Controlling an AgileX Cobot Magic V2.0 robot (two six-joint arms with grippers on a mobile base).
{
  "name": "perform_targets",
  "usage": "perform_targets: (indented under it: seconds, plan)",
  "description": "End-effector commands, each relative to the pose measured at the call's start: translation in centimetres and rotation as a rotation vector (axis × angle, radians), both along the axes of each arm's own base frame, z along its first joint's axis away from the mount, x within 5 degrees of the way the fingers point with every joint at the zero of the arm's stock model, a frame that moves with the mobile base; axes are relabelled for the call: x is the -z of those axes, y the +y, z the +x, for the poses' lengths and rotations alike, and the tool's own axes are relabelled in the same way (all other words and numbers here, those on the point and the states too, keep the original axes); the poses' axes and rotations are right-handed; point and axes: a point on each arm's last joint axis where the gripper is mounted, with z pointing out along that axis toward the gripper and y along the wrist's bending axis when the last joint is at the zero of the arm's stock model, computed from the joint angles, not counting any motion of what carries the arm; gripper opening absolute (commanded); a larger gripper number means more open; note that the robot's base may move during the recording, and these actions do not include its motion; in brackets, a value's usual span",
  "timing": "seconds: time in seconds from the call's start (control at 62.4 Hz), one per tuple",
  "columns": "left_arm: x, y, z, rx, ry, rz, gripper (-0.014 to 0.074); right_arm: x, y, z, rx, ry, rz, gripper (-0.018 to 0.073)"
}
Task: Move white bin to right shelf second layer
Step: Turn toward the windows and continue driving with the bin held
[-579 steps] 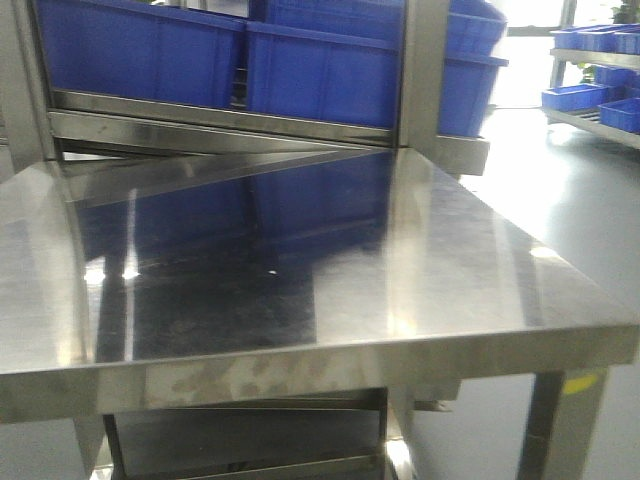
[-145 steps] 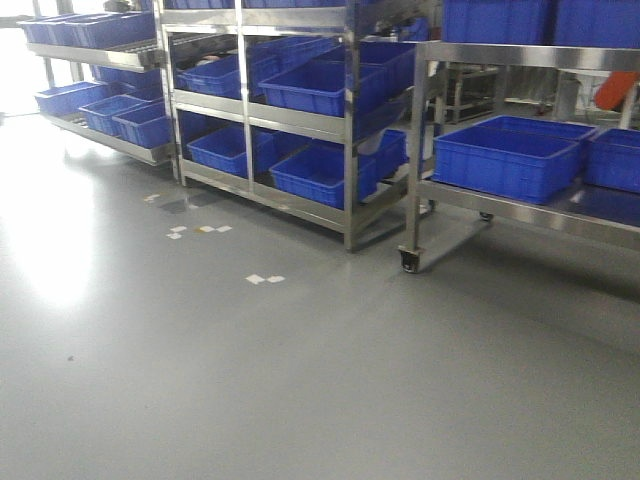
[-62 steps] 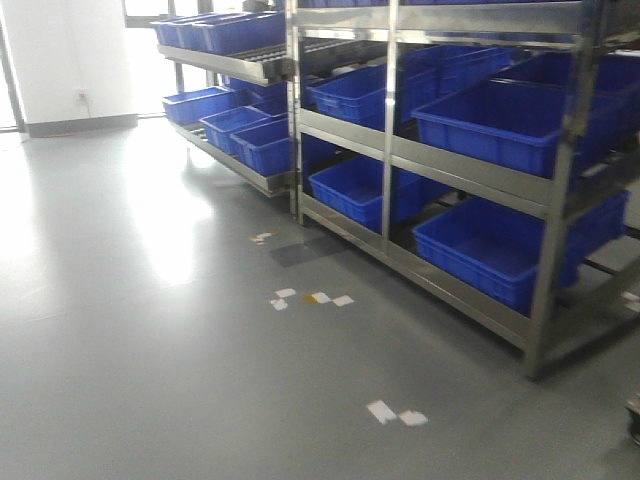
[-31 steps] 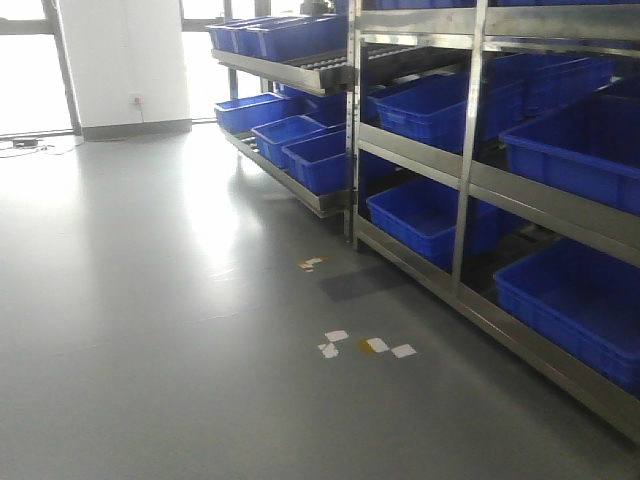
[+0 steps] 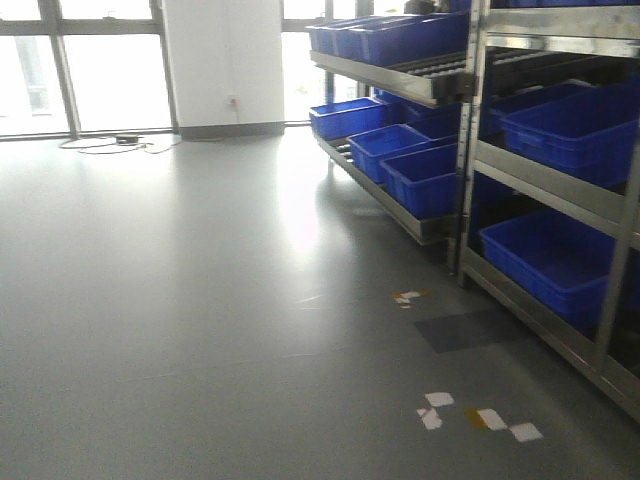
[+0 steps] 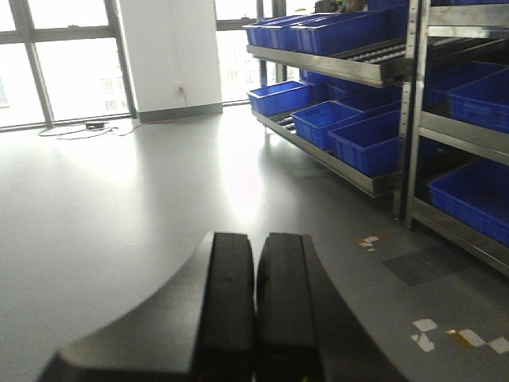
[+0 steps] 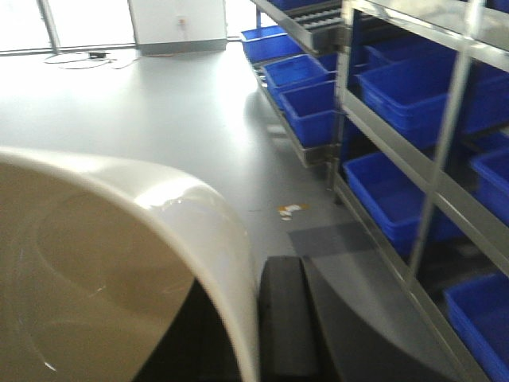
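The white bin [image 7: 119,239] fills the lower left of the right wrist view, glossy cream with a rounded rim. My right gripper [image 7: 248,274] is shut on its wall: one black finger [image 7: 282,318] is outside and the other is inside, mostly hidden. My left gripper [image 6: 255,239] is shut and empty, pointing out over the grey floor. A sloping steel rack level with roller rails [image 5: 440,75] shows at the upper right and carries blue crates. I cannot tell whether it is the right shelf second layer. Neither gripper nor the bin shows in the front view.
Steel racks [image 5: 470,150] with several blue crates [image 5: 555,255] line the right side. They also show in the left wrist view [image 6: 409,119] and the right wrist view [image 7: 445,143]. Grey floor [image 5: 200,300] stretches left toward windows and a white pillar [image 5: 220,60]. White tape marks [image 5: 480,415] lie on the floor.
The front view has swung left. The racks have slid to the right edge, and the windows, pillar and open floor have come into view. The steel tabletop seen earliest is gone.
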Motion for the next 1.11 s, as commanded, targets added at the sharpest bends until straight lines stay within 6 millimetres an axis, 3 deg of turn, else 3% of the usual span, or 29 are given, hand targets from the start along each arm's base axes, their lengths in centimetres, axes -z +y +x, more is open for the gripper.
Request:
perform_targets:
  seconds: [0.0,1.09]
  plan:
    - [0.4,0.01,0.03,0.002,-0.06,-0.019,0.0085,-1.94,0.01,-0.05,-0.001,-0.138,0.011,0.0056]
    - [0.4,0.01,0.03,0.002,-0.06,-0.019,0.0085,-1.94,0.01,-0.05,-0.001,-0.138,0.011,0.0056]
